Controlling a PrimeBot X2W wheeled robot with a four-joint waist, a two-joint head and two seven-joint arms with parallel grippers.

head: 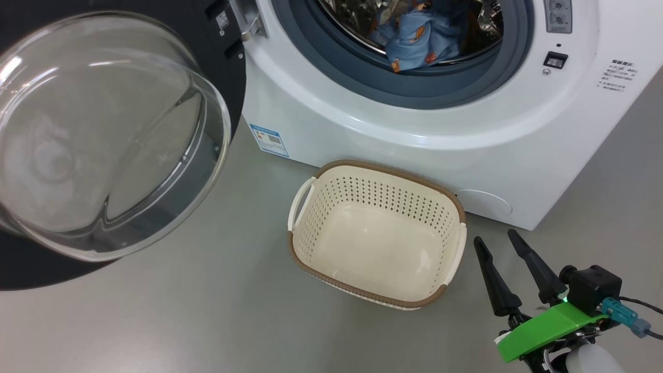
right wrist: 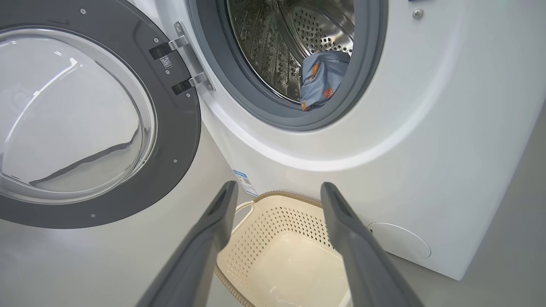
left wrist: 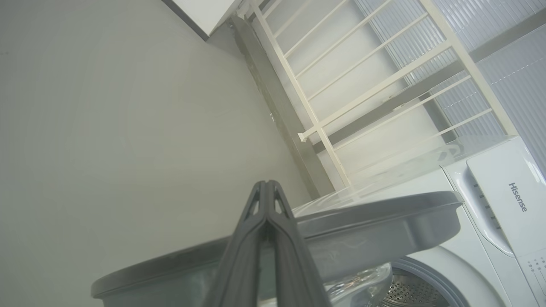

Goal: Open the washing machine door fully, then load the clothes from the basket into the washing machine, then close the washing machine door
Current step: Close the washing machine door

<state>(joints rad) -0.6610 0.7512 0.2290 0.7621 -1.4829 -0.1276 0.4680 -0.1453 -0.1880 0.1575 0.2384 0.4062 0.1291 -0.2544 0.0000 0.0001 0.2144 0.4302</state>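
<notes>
The washing machine stands with its washing machine door swung open to the left, the glass bowl facing me. Light blue printed clothes lie in the steel drum, just behind the grey seal. The basket sits empty on the floor in front of the machine. My right gripper is open and empty, just right of the basket. The right wrist view shows that right gripper beside the basket, facing the clothes. My left gripper is shut, empty, at the door's grey edge.
Grey floor spreads around the basket and under the open door. A blue label sticker is low on the machine's front. In the left wrist view a white railing stands beyond the machine.
</notes>
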